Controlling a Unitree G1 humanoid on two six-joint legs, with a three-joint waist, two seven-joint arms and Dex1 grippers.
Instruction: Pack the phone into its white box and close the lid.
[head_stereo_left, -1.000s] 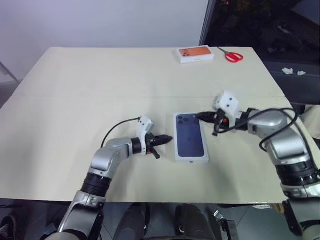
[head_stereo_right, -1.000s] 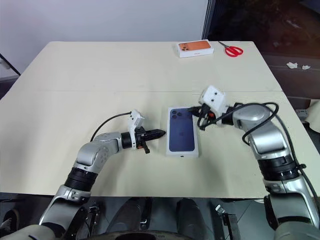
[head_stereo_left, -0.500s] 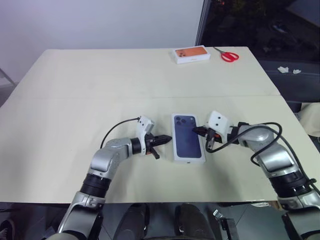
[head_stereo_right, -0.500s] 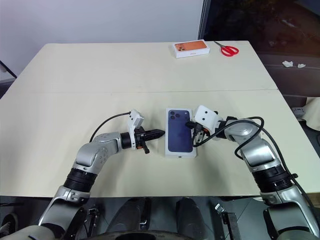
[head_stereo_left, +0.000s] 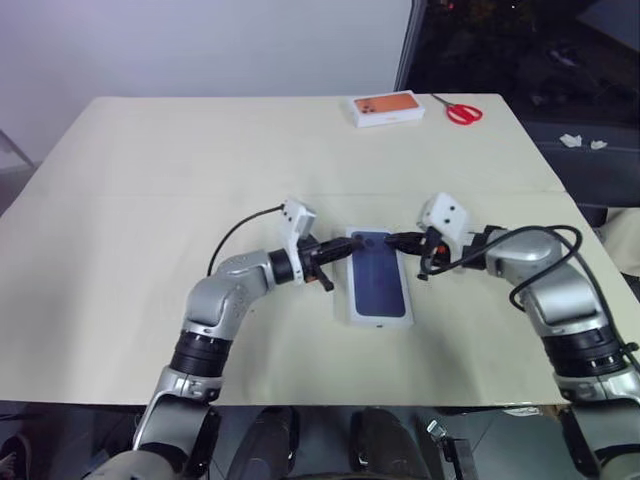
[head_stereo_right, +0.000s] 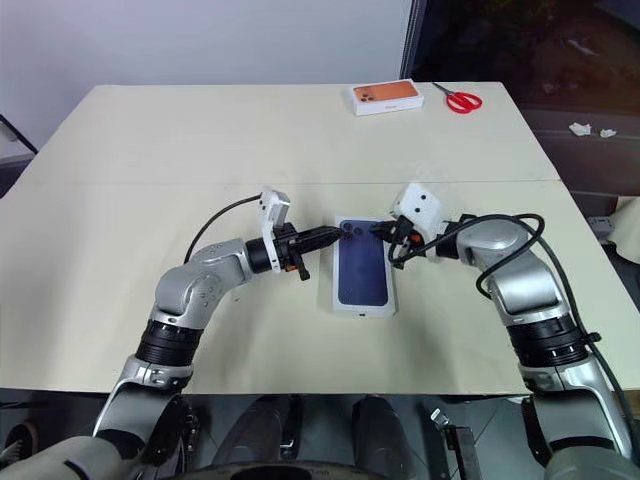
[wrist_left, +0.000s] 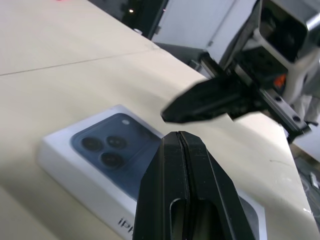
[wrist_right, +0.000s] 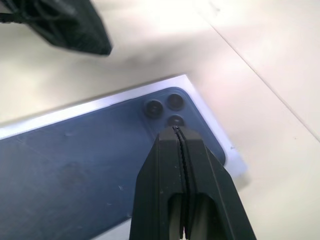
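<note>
**White box mid-worktop, both end effectors shut over its far end**

White box (head_stereo_left: 374, 320) lies flat near the front middle of the worktop (head_stereo_left: 150, 180), long side running away from the robot. Dark navy phone (head_stereo_left: 378, 282) face fills its top inside a thin white rim, camera cluster (wrist_left: 102, 151) at the far end.

Can't tell whether that's the real phone sitting in the tray or a print on the lid (lettering on the side wall suggests the lid is already on).

Left end effector (head_stereo_left: 338, 252) and right end effector (head_stereo_left: 396, 240) both have fingers fully together and hold nothing. Tips face each other just above the camera end.

My read: final step, seating or checking the lid. Next move calls for opening both end effectors, without skidding the box.

Orange-topped box (head_stereo_left: 388, 107) and red scissors (head_stereo_left: 463, 112) sit close together at the far edge.
</note>
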